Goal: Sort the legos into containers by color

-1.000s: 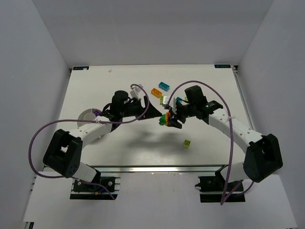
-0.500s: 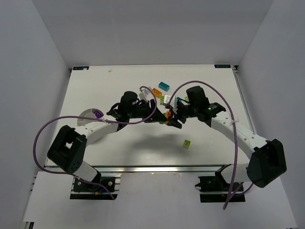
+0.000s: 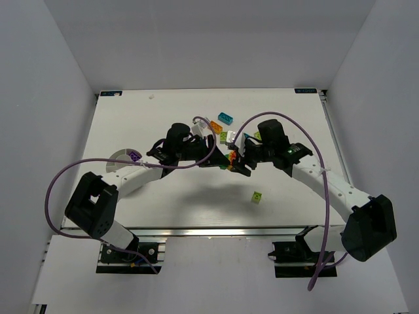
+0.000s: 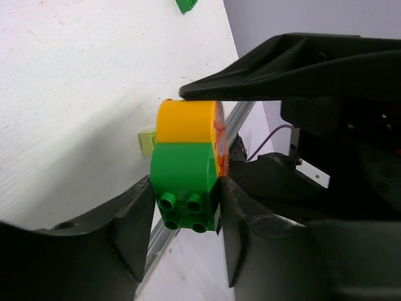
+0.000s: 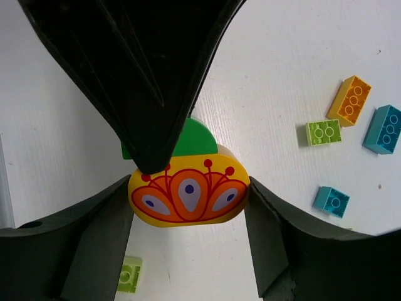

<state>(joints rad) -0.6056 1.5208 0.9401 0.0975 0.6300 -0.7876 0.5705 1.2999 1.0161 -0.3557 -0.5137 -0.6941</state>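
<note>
Yellow printed brick (image 5: 188, 195) sits clamped in my right gripper (image 5: 187, 207); I see the green brick (image 4: 185, 172) joined to it, pinched in my left gripper (image 4: 186, 210).

Top view: fixed, high, far; looks down on the whole table (image 3: 137, 118), near edge at frame bottom. Both wrist views: very close, facing each other across the yellow-and-green brick stack (image 4: 185, 169), mid-frame in each, centre of top view.
</note>
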